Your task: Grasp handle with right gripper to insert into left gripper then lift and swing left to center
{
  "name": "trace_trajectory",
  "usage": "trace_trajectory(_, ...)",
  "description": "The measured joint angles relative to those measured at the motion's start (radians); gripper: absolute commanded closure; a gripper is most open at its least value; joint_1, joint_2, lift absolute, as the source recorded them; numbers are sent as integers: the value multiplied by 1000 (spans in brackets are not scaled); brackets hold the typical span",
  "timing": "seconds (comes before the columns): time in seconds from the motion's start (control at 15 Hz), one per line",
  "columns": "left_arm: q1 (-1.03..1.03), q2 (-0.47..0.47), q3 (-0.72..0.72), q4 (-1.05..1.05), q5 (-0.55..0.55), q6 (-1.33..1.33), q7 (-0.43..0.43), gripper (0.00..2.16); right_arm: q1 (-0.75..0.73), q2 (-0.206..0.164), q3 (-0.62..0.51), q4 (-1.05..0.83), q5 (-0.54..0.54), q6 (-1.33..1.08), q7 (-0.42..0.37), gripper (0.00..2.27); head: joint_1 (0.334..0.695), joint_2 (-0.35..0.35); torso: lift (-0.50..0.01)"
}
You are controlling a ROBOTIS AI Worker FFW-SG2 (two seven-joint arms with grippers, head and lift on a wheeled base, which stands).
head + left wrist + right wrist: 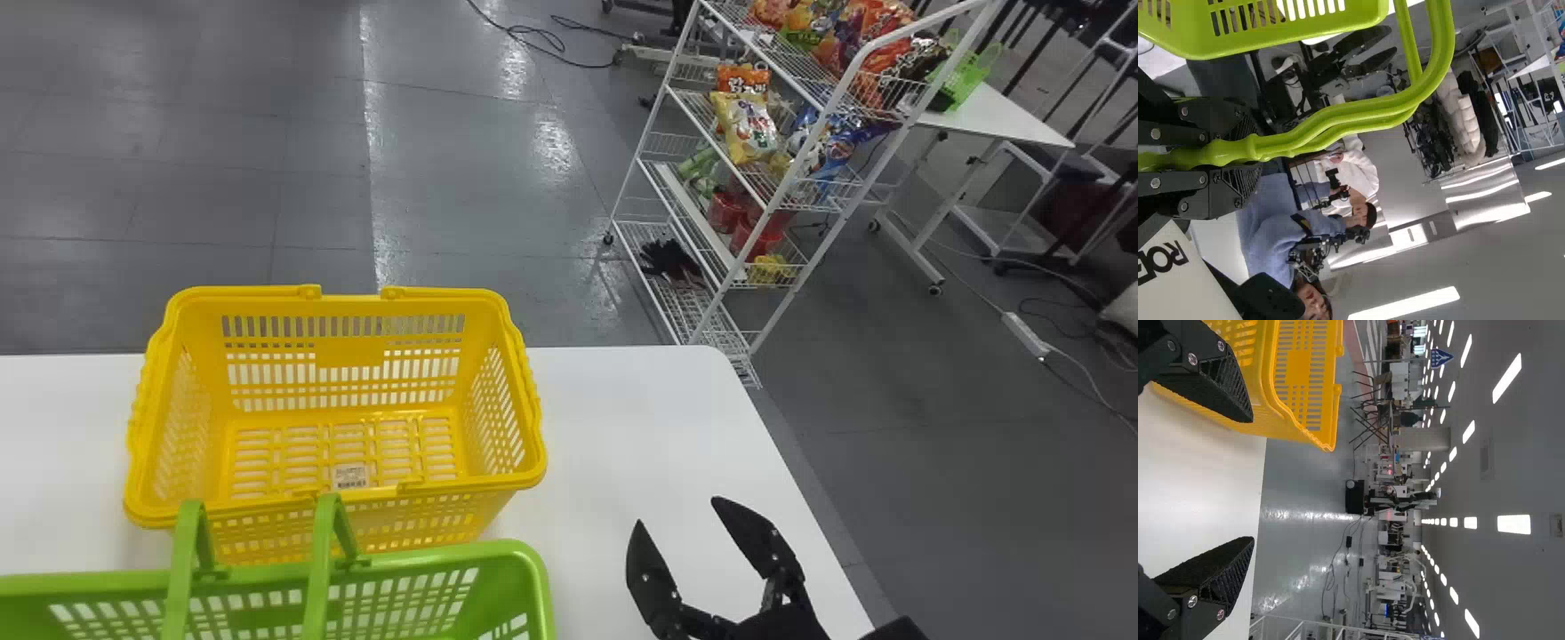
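left gripper (1250, 155): jaws clamp green handles (1338, 119); right gripper (677, 513) gapes

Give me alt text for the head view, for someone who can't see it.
A green basket with raised handles is nearest, at lower left, in front of a yellow basket on a white table; the right gripper is open to their right, and a rack of snack bags stands beyond.

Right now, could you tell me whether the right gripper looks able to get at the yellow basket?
Probably yes: the right gripper is open and empty beside the yellow basket, with only bare white tabletop between them; the green basket crowds just the near side.
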Motion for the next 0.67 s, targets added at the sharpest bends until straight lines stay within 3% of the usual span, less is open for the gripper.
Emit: trace_trajectory(0.67, -12, 0, -17, 11, -3, 0, 2, 1909, 4, 0, 25, -1, 1, -12, 4, 198, 695, -350, -93)
